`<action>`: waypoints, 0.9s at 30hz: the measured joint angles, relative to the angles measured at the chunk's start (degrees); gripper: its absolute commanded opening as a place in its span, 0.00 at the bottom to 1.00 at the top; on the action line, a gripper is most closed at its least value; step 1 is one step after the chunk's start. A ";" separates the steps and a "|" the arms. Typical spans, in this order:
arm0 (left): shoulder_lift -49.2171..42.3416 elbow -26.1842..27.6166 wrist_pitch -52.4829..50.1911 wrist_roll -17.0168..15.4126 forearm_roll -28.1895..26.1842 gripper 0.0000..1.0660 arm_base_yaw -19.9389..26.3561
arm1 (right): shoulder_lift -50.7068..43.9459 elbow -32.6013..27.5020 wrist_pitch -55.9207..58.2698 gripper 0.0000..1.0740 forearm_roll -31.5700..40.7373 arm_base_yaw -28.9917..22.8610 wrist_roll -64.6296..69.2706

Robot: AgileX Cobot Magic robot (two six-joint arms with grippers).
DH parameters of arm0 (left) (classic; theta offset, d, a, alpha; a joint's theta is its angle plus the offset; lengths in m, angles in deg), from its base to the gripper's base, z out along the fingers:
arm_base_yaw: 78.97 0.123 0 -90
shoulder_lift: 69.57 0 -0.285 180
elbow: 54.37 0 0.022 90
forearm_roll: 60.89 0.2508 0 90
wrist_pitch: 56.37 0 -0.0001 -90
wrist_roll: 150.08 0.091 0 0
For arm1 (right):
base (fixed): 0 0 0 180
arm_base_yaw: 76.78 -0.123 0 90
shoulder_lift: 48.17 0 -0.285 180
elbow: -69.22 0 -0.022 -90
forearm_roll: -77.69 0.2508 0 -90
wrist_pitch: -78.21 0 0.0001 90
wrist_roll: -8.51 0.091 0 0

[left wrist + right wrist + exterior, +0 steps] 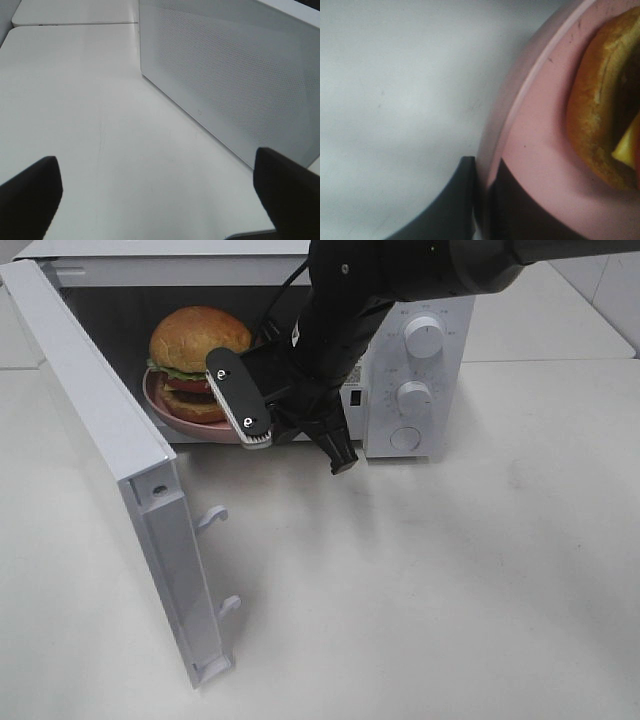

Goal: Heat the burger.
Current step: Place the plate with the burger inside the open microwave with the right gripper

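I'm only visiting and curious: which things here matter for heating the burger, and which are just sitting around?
Part of the job:
burger
plate under it
microwave, its door open
right end effector, shut on the plate's rim

Just about:
left end effector, open and holding nothing
table

Noted burger [195, 340]: golden-brown bun, green lettuce, red tomato, yellow cheese; plate [535, 165] pink. Logged microwave [425, 370] white, door [240, 75] finely dotted grey-white, table [450, 570] off-white.

Plain white tabletop [450, 570], faint seams [75, 23], soft light
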 measured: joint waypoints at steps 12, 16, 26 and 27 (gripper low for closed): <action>0.00 0.00 0.00 0.00 0.00 0.91 0.00 | 5.44 8.59 3.21 0.01 -1.60 0.17 4.30; 0.00 0.00 0.00 0.00 0.00 0.91 0.00 | 7.96 12.72 3.72 0.02 -4.13 0.29 8.65; 0.00 0.00 0.00 0.00 0.00 0.91 0.00 | 11.63 17.99 5.16 0.02 -6.07 0.40 9.68; 0.00 0.00 0.00 0.00 0.00 0.91 0.00 | 12.15 18.51 5.21 0.02 -6.19 0.46 9.80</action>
